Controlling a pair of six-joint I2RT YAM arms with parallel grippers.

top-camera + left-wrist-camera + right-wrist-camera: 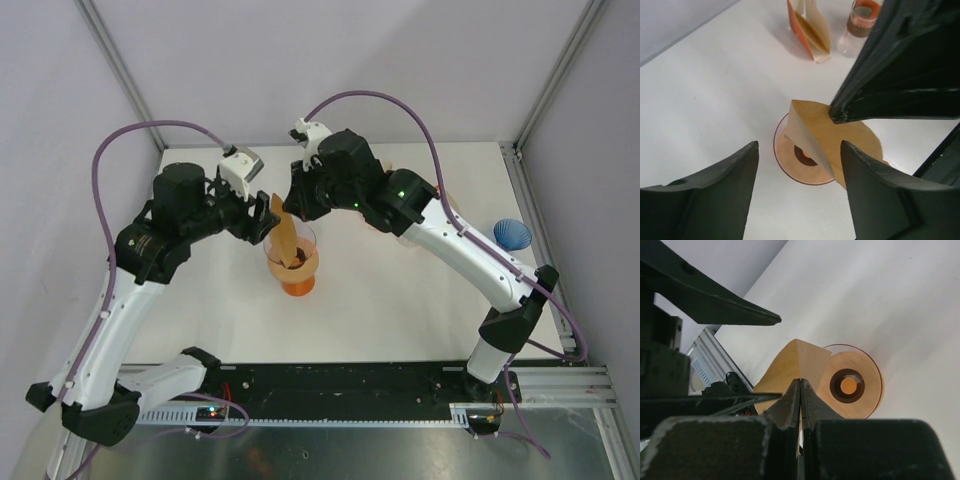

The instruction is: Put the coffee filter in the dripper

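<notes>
A brown paper coffee filter [286, 238] hangs from my right gripper [293, 207], which is shut on its upper edge. The filter stands upright over the clear orange dripper [297, 272] on the white table, its lower tip at the dripper's mouth. In the right wrist view the shut jaws [801, 382] pinch the filter [785, 367] beside the dripper [862, 402]. My left gripper [262, 222] is open and empty just left of the filter. In the left wrist view it [800, 145] straddles the filter [822, 132] above the dripper [785, 162].
An orange holder with spare filters [812, 30] and a clear glass vessel [860, 22] stand further back on the table. A blue shell-shaped object [513, 233] lies at the table's right edge. The two arms are close together over the middle.
</notes>
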